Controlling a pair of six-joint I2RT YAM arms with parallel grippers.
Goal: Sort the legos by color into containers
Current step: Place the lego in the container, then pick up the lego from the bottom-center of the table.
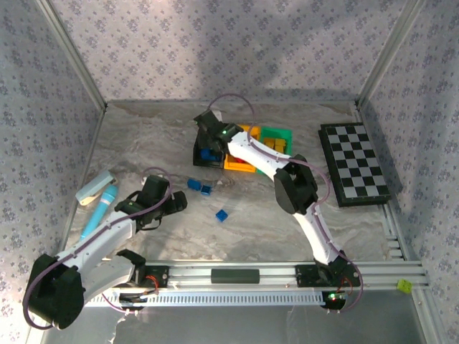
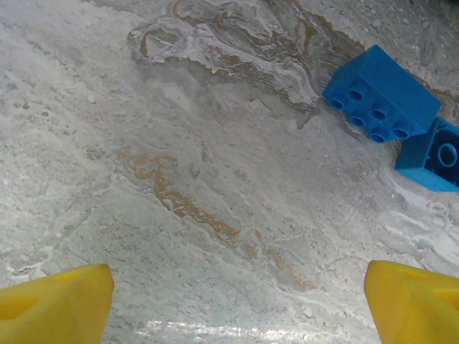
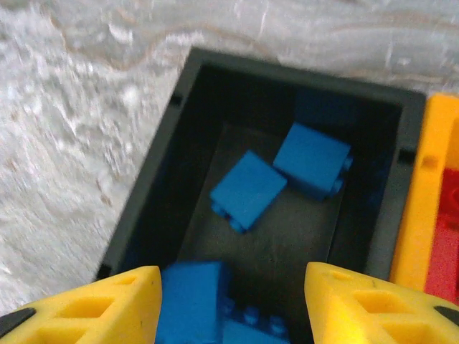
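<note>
Blue bricks point(image 3: 247, 190) already lie in the black bin point(image 3: 154, 179), several by the wrist cam, w/ the right end effector point(image 3: 229, 308) hovering right over them, fingers spread & empty. Orange bin point(image 3: 430, 165) touching its side holds a red brick point(image 3: 448, 215); green bin point(image 1: 285, 134) next along, yellow bricks inside. Left on the bench point(image 2: 179, 143): three loose blue bricks point(image 1: 221, 214) approx mid-bench, well apart from the bins. Left end effector point(image 2: 237, 308) sits low near two of them, fingers wide apart, nothing btwn. My read: sorting mostly done, only those three blues to go, all for the black bin.
</note>
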